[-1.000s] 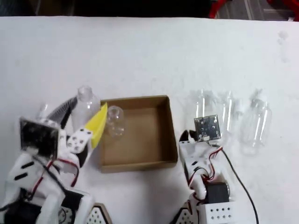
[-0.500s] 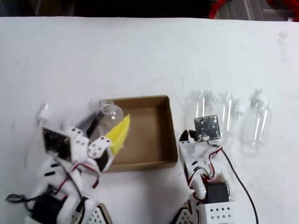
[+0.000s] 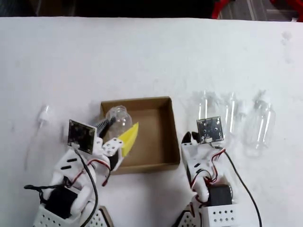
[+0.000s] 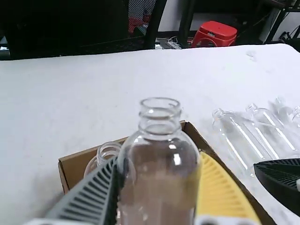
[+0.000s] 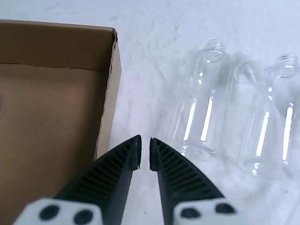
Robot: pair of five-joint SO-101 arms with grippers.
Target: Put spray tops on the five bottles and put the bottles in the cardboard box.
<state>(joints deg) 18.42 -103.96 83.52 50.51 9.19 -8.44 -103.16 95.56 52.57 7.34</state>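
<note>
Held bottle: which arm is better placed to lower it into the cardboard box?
Left. The left gripper clamps the bottle above the cardboard box; the right gripper holds nothing, outside the box wall.

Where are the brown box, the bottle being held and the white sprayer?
Brown cardboard box point(image 3: 154, 132), high view, bare floor.
Clear plastic bottle point(image 4: 159, 164), left wrist view, its body.
White spray top point(image 3: 44, 113), high view, its head.

The right gripper point(image 5: 145, 151), its fingers point(image 5: 117, 173) almost touching, hangs just beside the box point(image 5: 110, 89) wall. A bottle point(image 5: 201, 101) lies on the worktop point(image 5: 145, 18) near the box, a second bottle point(image 5: 274, 117) beyond it.
</note>
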